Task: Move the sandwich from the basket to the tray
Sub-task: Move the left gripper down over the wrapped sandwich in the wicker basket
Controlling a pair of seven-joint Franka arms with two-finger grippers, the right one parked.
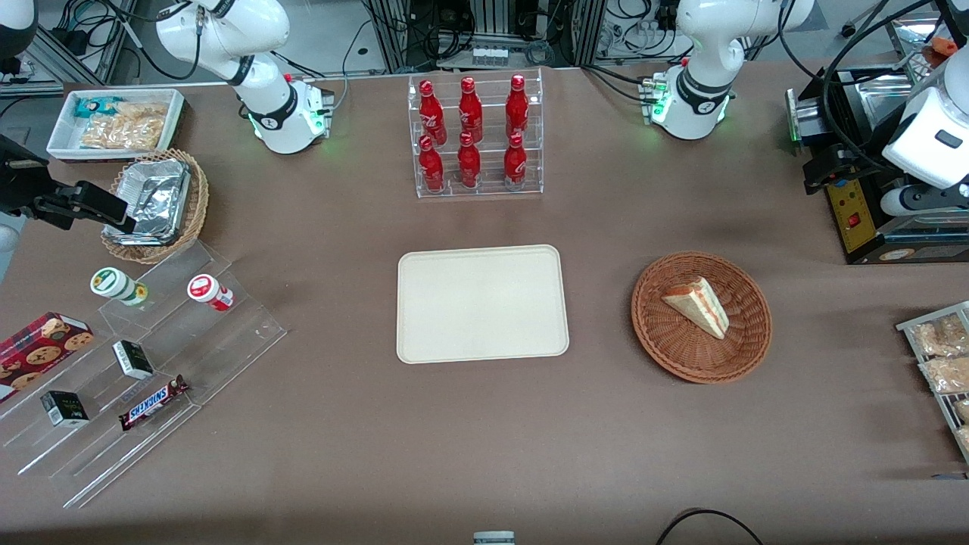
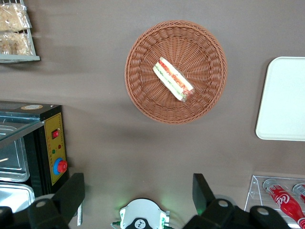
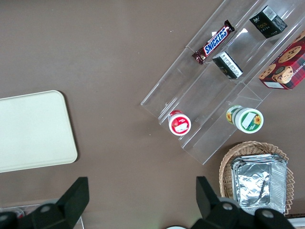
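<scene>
Sandwich (image 1: 698, 304): lies in the basket on its side, a pale wedge with red and green filling along the cut edge; nothing touches it
Basket (image 1: 746, 348): round reddish-brown wicker, on the table toward the working arm's end, beside the tray and apart from it
Tray (image 1: 481, 303): cream rectangle with rounded corners and a low rim, flat on the table about midway along it, nearer the front camera than the bottle rack
Gripper (image 2: 138, 195): high above the table at the working arm's end, farther from the front camera than the basket; it looks straight down, with the basket and sandwich well below it
Jaws: spread wide, the two black fingers (image 2: 71, 193) well apart with nothing between them
Bottle rack (image 1: 477, 136): clear stepped stand with six red bottles in two rows, upright
Oven (image 1: 855, 189): black and silver box with a yellow panel, at the working arm's end, farther from the front camera than the basket
Snack bags (image 1: 942, 356): tan, bagged, on a wire rack at the table's edge near the basket
Table (image 1: 484, 439): bare, smooth and brown
Foil container (image 1: 155, 198): crumpled, in a lighter tan basket toward the parked arm's end
Clear stepped shelf (image 1: 151, 378): holds a Snickers bar, small dark boxes and two lidded cups
</scene>
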